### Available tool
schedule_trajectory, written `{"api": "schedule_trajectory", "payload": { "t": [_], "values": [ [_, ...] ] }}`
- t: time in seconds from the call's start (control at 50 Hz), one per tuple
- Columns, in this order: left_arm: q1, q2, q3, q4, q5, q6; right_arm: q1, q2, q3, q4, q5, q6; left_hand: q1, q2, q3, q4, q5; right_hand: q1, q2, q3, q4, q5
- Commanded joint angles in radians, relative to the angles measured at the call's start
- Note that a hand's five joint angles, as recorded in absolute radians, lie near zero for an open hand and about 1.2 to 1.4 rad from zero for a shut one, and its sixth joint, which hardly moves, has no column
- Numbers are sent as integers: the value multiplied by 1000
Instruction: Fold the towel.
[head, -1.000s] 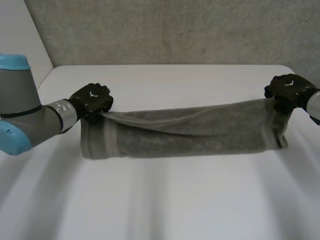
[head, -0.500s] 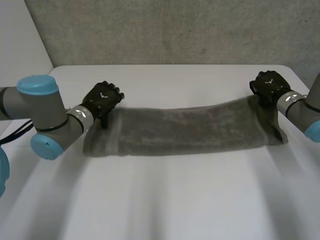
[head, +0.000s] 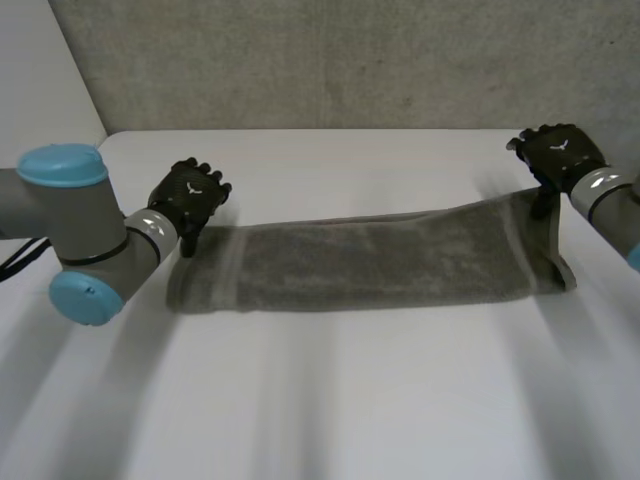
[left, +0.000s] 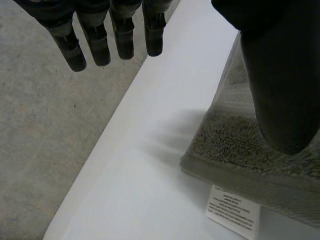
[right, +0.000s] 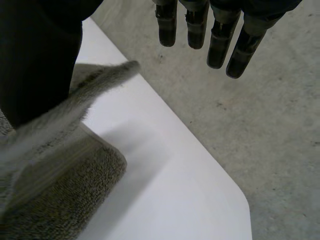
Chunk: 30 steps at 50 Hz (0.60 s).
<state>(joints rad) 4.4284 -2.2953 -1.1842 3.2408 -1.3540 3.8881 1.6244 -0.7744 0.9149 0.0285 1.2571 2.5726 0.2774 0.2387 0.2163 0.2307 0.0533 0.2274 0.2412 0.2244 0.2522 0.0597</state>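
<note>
Towel: the towel (head: 370, 262) lies as a long grey strip across the middle of the table (head: 330, 400). It runs from one hand to the other and is doubled along its length, with two layers showing at the ends.
Left end: it lies flat on the table with its edges roughly lined up. A white tag (left: 233, 210) sticks out from under its corner.
Right end: this end is less tidy. The top layer's far corner (right: 102, 80) stands up off the layer beneath and leans against the right thumb.
Left hand: the left hand (head: 188, 195) is at the far corner of the left end, spread wide. Its fingers (left: 100, 42) are straight, touch nothing and are well apart from the thumb (left: 280, 85). The thumb is over the towel's end, and I cannot tell whether it touches. The hand grips nothing.
Right hand: the right hand (head: 557, 153) is at the far corner of the right end, also spread wide. Its fingers (right: 220, 35) are straight and clear of the cloth, and its thumb (right: 40, 55) is beside the raised corner. Nothing is pinched.
Done: the lengthwise fold looks made, and neither hand holds the cloth.
Left: the raised corner wants laying flat. After that, I judge, the strip needs at least one fold across, end to end, to make a compact towel.
Stage: roughly halfway, by my reckoning.
</note>
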Motion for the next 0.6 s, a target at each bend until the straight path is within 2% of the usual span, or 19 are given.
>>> {"api": "schedule_trajectory", "payload": {
  "t": [0.02, 0.08, 0.12, 0.24, 0.36, 0.5, 0.6],
  "values": [
    [0, 154, -146, 7, 13, -73, -17, -216, 215, 21, -24, 24, -90, -52, -42, -56, -41, -53, -67, -50, -78, -60],
    [2, 185, -172, 8, 15, -104, -41, -255, 259, 22, -33, 21, -90, -52, -42, -56, -41, -53, -67, -50, -78, -60],
    [3, 227, -215, 8, 22, -159, -102, -318, 329, 13, -36, 15, -90, -52, -42, -56, -41, -53, -67, -50, -78, -60],
    [11, 254, -249, 11, 53, -191, -120, -332, 352, 5, -74, 4, -90, -52, -42, -56, -41, -53, -67, -50, -78, -60],
    [14, 244, -250, 20, 62, -197, -116, -235, 289, -16, -97, 6, -90, -52, -42, -56, -41, 16, 2, -50, -78, 9],
    [8, 231, -258, 20, 62, -197, -90, -106, 187, -24, -55, 9, -87, -49, -42, -56, -38, 28, 14, -50, -78, 21],
    [12, 226, -259, 20, 64, -199, -77, -82, 176, -22, -13, 4, -87, -49, -42, -56, -38, 42, 29, -50, -78, 36]
  ]
}}
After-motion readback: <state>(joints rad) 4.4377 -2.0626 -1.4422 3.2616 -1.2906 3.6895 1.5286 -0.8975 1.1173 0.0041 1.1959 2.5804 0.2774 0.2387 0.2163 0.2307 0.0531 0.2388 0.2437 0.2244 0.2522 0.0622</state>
